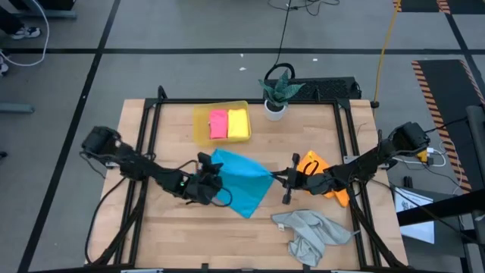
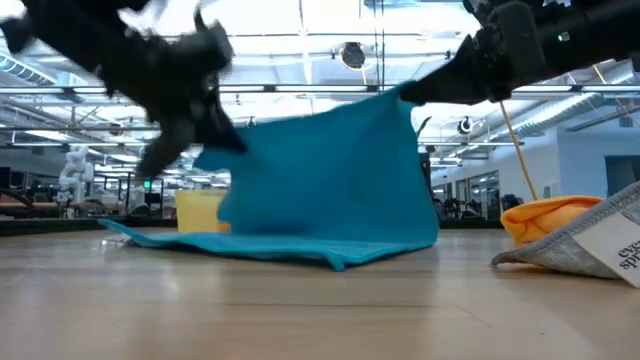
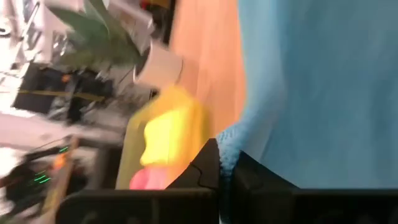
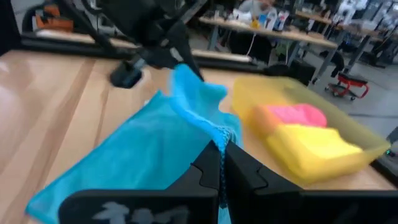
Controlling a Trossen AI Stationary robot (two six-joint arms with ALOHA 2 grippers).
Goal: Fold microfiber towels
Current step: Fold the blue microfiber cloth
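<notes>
**benchrat:** So where's the blue towel [image 1: 241, 180] at right now? Center of the high view, just below the middle, on the wooden table [image 1: 303, 129]. Both arms have a corner. The left gripper [image 1: 214, 176] is pinched shut on the corner at the towel's left end, and the right gripper [image 1: 282, 179] is clamped on the corner at its right end. In the low view the cloth hangs like a little tent, with its bottom edge trailing on the wood.

**foldbot_fan:** Yeah, and look how it drapes. Super light and floppy, with zero stiffness, so I'd guess it sags wherever it isn't held. Fuzzy microfiber probably grips the fingers fine, so slipping seems unlikely. Corners or hems are the only sane places to grab; take it mid-cloth and it'll just bunch up.

**benchrat:** Agreed. The rest of the set: pink towel [image 1: 218, 123] and yellow towel [image 1: 238, 123] sit as neat flat rectangles side by side in the translucent yellow tray [image 1: 199, 125], upper middle. The orange towel [image 1: 317, 168] is a crumpled lump under the right arm, and the grey towel [image 1: 311, 232] is a wrinkled heap at lower right.

**foldbot_fan:** Tray's rigid plastic, so total opposite feel. Potted plant [image 1: 277, 91] is sitting just right of it.
</notes>
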